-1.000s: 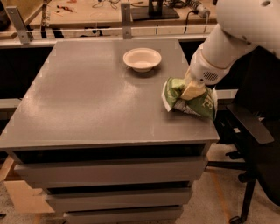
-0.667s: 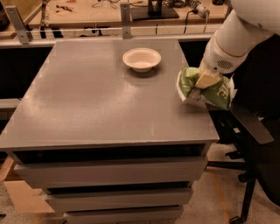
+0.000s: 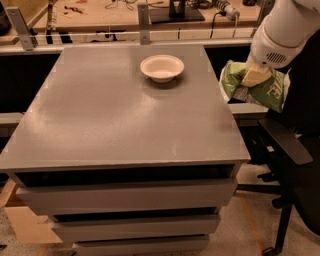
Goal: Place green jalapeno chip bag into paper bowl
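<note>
The green jalapeno chip bag (image 3: 265, 87) is crinkly green with white lettering. It hangs in the air just past the right edge of the grey table (image 3: 125, 115). My gripper (image 3: 254, 76) is shut on the bag's top, below the white arm at the upper right. The white paper bowl (image 3: 162, 67) stands empty on the far middle of the table, to the left of the bag and gripper.
A black office chair (image 3: 287, 165) stands right of the table, under the bag. A workbench (image 3: 125, 15) with tools and cables runs along the back. The table has drawers (image 3: 125, 200) below its top.
My gripper has lifted the chip bag off the table's right side and carried it up and to the right, past the table edge. The bowl has not moved.
</note>
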